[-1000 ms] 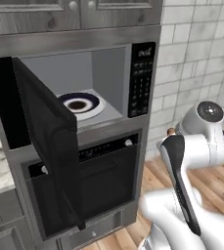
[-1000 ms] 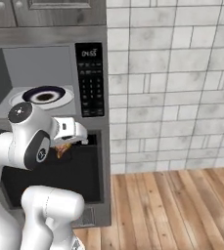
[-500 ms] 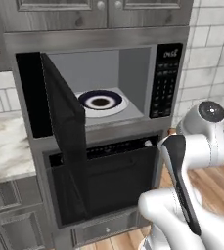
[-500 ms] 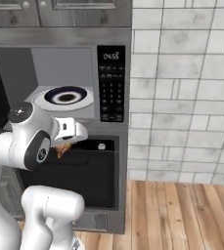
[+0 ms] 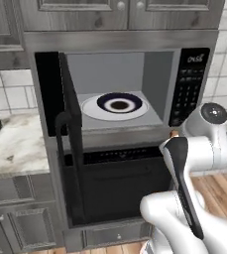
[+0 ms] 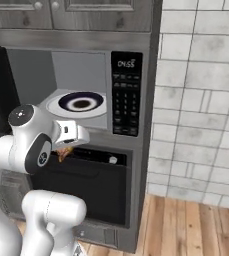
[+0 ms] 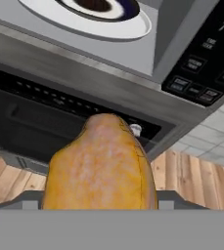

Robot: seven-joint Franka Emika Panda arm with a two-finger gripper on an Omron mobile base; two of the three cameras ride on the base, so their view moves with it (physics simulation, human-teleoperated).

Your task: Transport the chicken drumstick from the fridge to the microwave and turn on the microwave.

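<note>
Hand view shows the fingers on either side of the drumstick, a golden-brown, mottled lump tapering upward, clasped in the gripper below the microwave opening. Its door stands open, a dark-centred plate inside. Since earlier, the base has shifted, centring the microwave.

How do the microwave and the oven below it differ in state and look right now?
The microwave has its door swung open to the left, baring a lit grey cavity; the oven is shut. The microwave holds a white turntable with a dark blue plate; nothing can be seen inside the oven. Both are black and steel, built into one column.
</note>
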